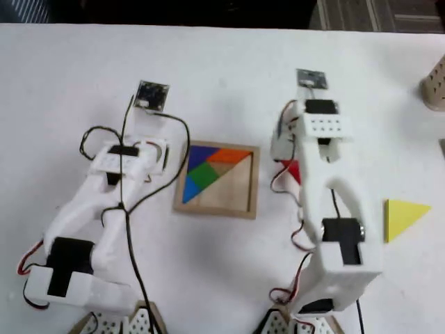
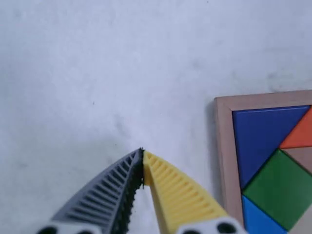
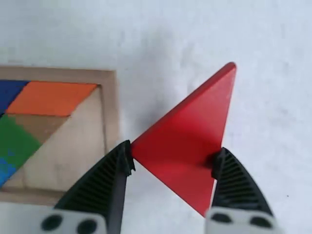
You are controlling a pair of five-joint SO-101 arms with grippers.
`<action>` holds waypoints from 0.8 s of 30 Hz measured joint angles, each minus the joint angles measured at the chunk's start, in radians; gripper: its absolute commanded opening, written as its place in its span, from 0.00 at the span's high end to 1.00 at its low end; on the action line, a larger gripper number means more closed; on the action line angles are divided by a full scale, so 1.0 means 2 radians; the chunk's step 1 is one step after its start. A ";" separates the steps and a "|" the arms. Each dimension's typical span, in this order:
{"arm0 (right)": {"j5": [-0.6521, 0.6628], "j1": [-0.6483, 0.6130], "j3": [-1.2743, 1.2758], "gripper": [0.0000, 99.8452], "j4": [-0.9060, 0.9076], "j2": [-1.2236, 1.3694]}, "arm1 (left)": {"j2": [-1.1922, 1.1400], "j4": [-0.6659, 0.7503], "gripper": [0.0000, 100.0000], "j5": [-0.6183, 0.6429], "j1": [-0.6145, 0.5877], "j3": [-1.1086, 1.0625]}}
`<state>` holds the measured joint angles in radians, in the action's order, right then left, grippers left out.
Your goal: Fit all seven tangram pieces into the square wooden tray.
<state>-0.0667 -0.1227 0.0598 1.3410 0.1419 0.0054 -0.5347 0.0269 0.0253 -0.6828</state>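
Now R end effector [image 3: 174, 150] half-wide, both tips on red triangle [image 3: 195, 122].

The red triangle [image 3: 190, 141] between the tips of the right pincer [image 3: 173, 158] looks smooth and a little shiny, like painted wood. The tray [image 3: 109, 112] beside that pincer is pale, bare wood, not shiny. The left pincer [image 2: 142, 163] is ribbed plastic. The table [image 2: 97, 73] under it is dull and a bit speckled.

Red triangle [image 3: 187, 141] beside tray [image 3: 109, 112] (part-filled)
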 measured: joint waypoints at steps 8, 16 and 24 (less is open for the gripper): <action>0.000 -0.122 0.005 0.89 0.044 -0.048 | 0.000 0.019 0.98 -0.001 -0.019 0.000; 0.008 -0.211 0.049 0.89 0.044 -0.048 | 0.000 0.035 0.98 -0.001 -0.038 0.000; 0.078 -0.246 0.094 0.89 0.007 -0.048 | 0.000 0.035 0.98 0.000 -0.038 0.000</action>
<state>0.0898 -0.6153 0.2470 1.3548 0.0453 0.0054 -0.4641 0.0269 -0.0499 -0.6828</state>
